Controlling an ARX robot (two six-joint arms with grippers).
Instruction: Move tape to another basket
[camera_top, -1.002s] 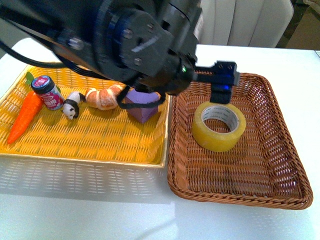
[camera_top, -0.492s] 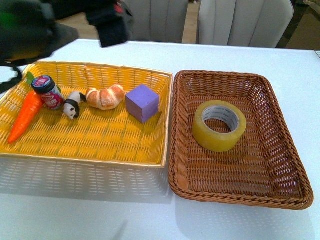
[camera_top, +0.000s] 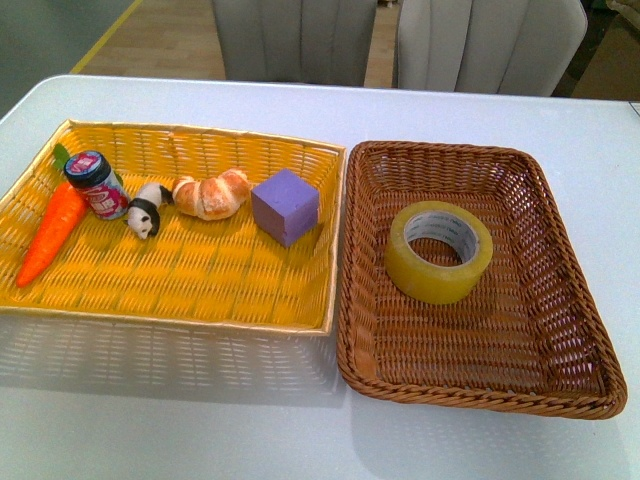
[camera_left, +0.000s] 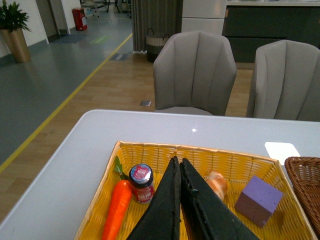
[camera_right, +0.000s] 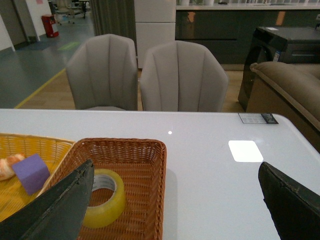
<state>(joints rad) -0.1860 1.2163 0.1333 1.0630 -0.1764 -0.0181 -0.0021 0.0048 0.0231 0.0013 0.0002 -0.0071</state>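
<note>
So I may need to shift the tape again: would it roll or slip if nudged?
The tape lies flat on its side in the brown basket, so it probably slides rather than rolls. The woven floor likely adds drag. Its smooth glossy wall may be slippery to pinch.

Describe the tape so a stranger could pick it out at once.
On the white table stand two woven baskets side by side: a yellow one and a brown one. The tape lies flat in the brown basket, the only thing in it. It is a thick yellowish ring with a white core, unlike the toys and food next door.
</note>
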